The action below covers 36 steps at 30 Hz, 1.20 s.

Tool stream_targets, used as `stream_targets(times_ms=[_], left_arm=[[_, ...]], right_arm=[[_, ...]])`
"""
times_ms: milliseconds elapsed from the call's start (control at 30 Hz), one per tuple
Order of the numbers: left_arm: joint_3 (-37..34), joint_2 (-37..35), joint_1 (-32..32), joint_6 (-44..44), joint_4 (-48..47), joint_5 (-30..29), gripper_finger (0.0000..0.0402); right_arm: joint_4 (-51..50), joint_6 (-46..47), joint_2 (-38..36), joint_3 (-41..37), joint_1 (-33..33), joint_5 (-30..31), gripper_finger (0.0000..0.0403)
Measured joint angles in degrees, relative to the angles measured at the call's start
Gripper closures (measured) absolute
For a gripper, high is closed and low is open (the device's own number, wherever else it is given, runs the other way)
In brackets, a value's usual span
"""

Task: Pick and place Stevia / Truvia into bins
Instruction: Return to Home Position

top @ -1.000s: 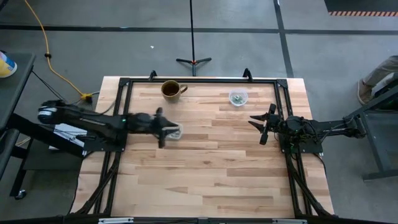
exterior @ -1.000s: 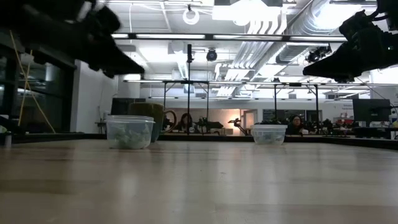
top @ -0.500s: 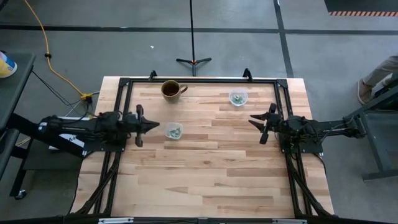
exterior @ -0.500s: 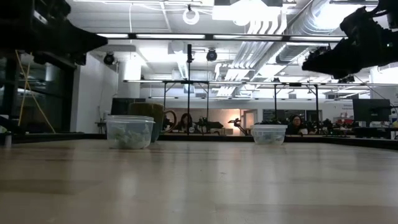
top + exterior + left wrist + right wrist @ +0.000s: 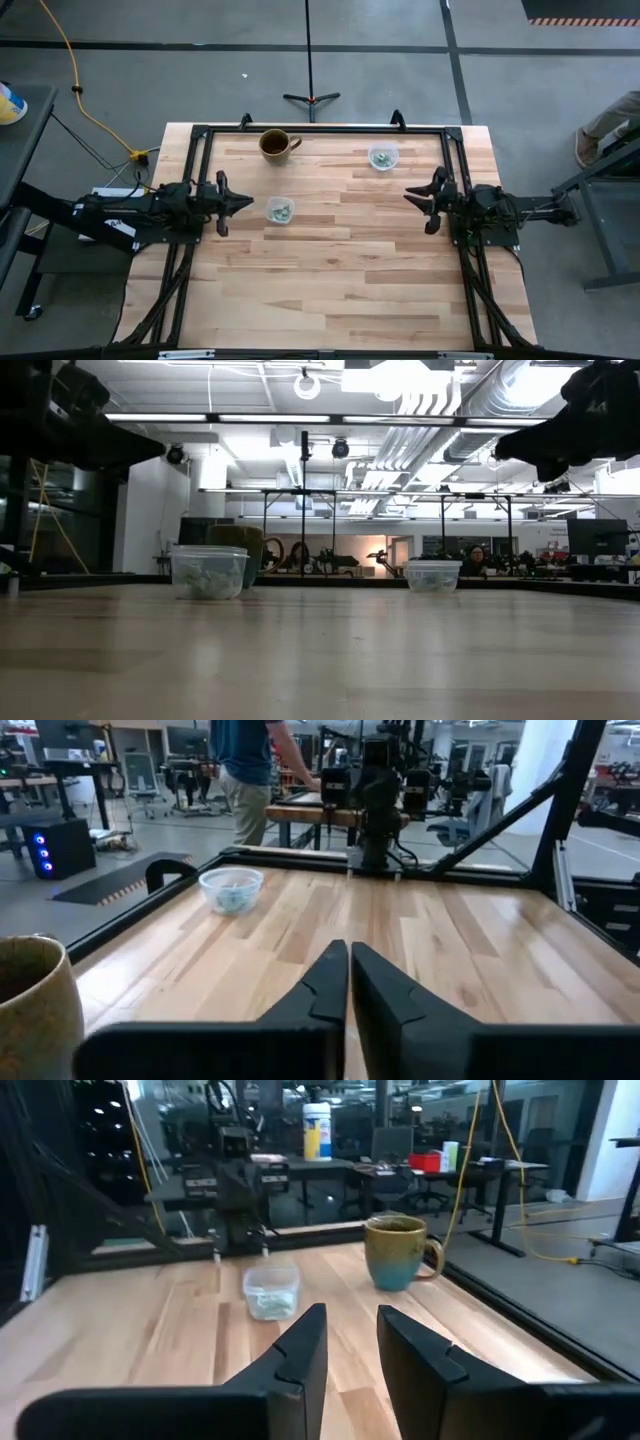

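Observation:
Both clear cups stand on their bases on the wooden table. The nearer cup (image 5: 280, 210) (image 5: 209, 572) (image 5: 270, 1292) and the farther cup (image 5: 382, 156) (image 5: 433, 576) (image 5: 231, 890) each hold green-and-white sachets. I see no loose sachets on the table. My left gripper (image 5: 250, 203) (image 5: 348, 955) is shut and empty, hovering level just left of the nearer cup. My right gripper (image 5: 410, 196) (image 5: 352, 1325) is open and empty, raised above the table's right side and pointing toward the nearer cup.
A brown mug (image 5: 276, 144) (image 5: 398, 1252) stands near the far edge, beyond the nearer cup. A black frame (image 5: 320, 129) runs along the table's far and side edges. Bare wood (image 5: 340, 280) fills the near half. People show in the room beyond.
My left gripper was over the nearer cup and has drawn back toward the table's left edge; it now hovers beside the cup. My right gripper has risen slightly and eased toward the right edge. Neither cup has moved.

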Motion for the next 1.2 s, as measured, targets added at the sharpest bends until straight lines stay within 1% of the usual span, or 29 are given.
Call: stream_targets(times_ms=[133, 233, 300, 433, 533, 600, 767, 867, 967, 1100, 1200], left_arm=[[0.00, -0.01, 0.00, 0.11, 0.01, -0.02, 0.0372], [0.00, 0.07, 0.00, 0.11, 0.03, -0.08, 0.0375], [0.00, 0.04, 0.00, 0.06, 0.04, -0.16, 0.0365], [0.00, 0.07, 0.00, -1.27, 0.08, -0.37, 0.0334], [0.00, 0.07, 0.00, -1.54, 0.07, -0.37, 0.0325], [0.00, 0.07, 0.00, -1.66, 0.07, -0.33, 0.0330], [0.02, 0.07, 0.00, -1.70, 0.07, -0.31, 0.0362], [0.02, 0.07, 0.00, -2.98, 0.07, -0.31, 0.0374], [0.02, 0.07, 0.00, -3.12, 0.09, -0.36, 0.0373], [0.02, 0.07, 0.00, -3.17, 0.13, -0.96, 0.0354], [0.02, 0.07, 0.00, -3.05, 0.13, -0.95, 0.0356]], right_arm=[[-1.51, 1.69, -1.65, -1.38, 0.00, -0.03, 0.0328], [3.05, 1.65, -0.70, -2.88, 0.00, -0.94, 0.0331], [6.44, 0.38, -0.60, -4.17, 0.00, -1.91, 0.0332], [6.54, -0.66, -0.61, -4.20, 0.01, -1.91, 0.0332], [6.50, -0.91, -0.62, -4.20, 0.00, -1.83, 0.0332], [6.42, -0.75, -0.61, -4.20, 0.00, -2.14, 0.0332], [6.30, -0.56, -0.59, -4.20, 0.00, -2.61, 0.0332], [6.26, -0.60, -0.59, -4.20, 0.01, -2.77, 0.0332], [6.36, -0.58, -0.59, -4.22, 0.00, -2.76, 0.0332], [6.43, -0.56, -0.59, -4.22, 0.00, -2.75, 0.0331], [6.45, -0.57, -0.59, -4.22, 0.00, -2.75, 0.0331]])
